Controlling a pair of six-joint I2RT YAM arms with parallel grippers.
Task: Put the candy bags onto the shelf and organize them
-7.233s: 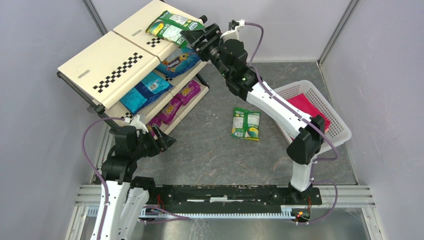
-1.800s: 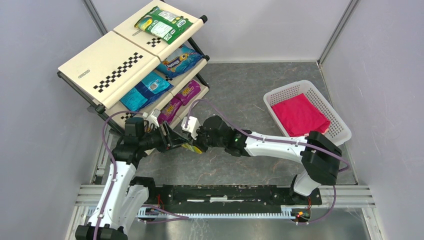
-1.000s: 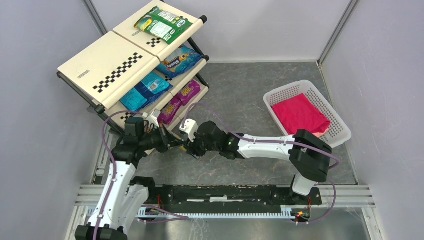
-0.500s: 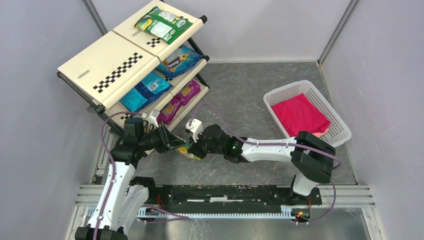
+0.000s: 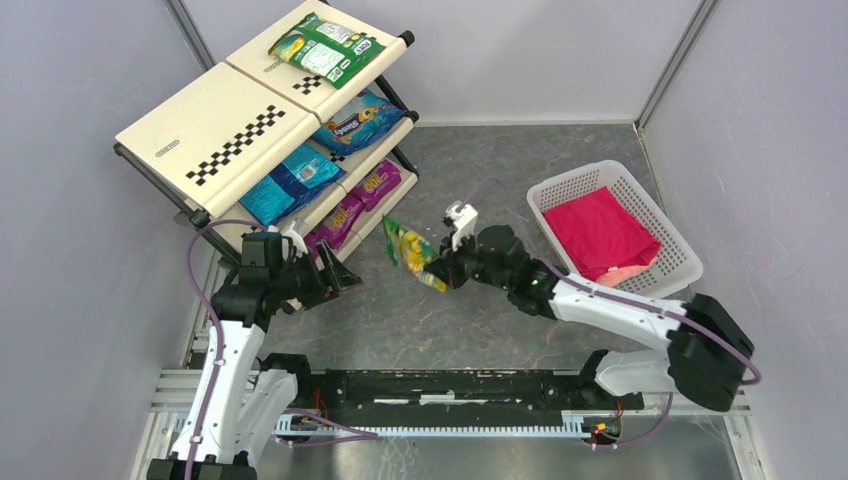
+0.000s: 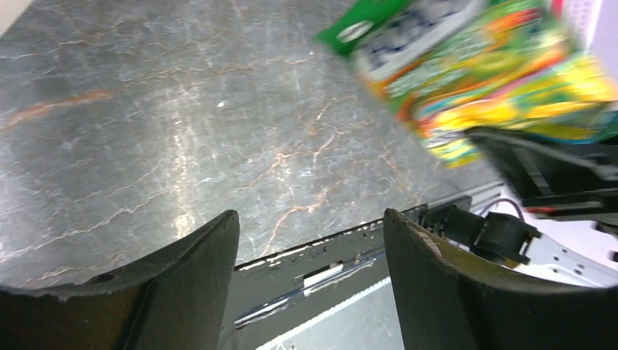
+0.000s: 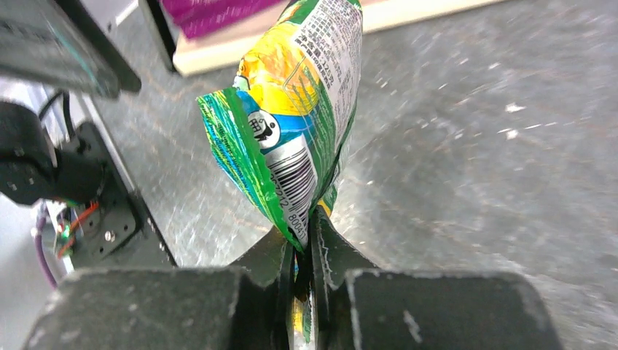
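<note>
Centre of the top view: your right gripper (image 5: 438,272) has its jaws pinched nearly closed on the bottom edge of a green-yellow candy bag (image 5: 409,249). In the right wrist view the bag (image 7: 299,124) stands up out of the jaws, barcode side toward the camera. It seems to hang clear of the worktop (image 5: 450,320), though the top view is too steep to be sure.

Lower left of the top view: your left gripper (image 5: 338,276) sits near the foot of the shelf (image 5: 215,130), well apart from the bag. Its jaws stand wide with nothing between them; the left wrist view shows only worktop in the gap, with the bag (image 6: 481,80) blurred at upper right.

On the shelf, upper left of the top view:
- top tier: a green bag (image 5: 325,48)
- middle tier: two blue bags (image 5: 290,185)
- bottom tier: magenta bags (image 5: 378,183)

Right of the top view: a white basket (image 5: 690,262) holding a pink-red cloth (image 5: 600,228).
</note>
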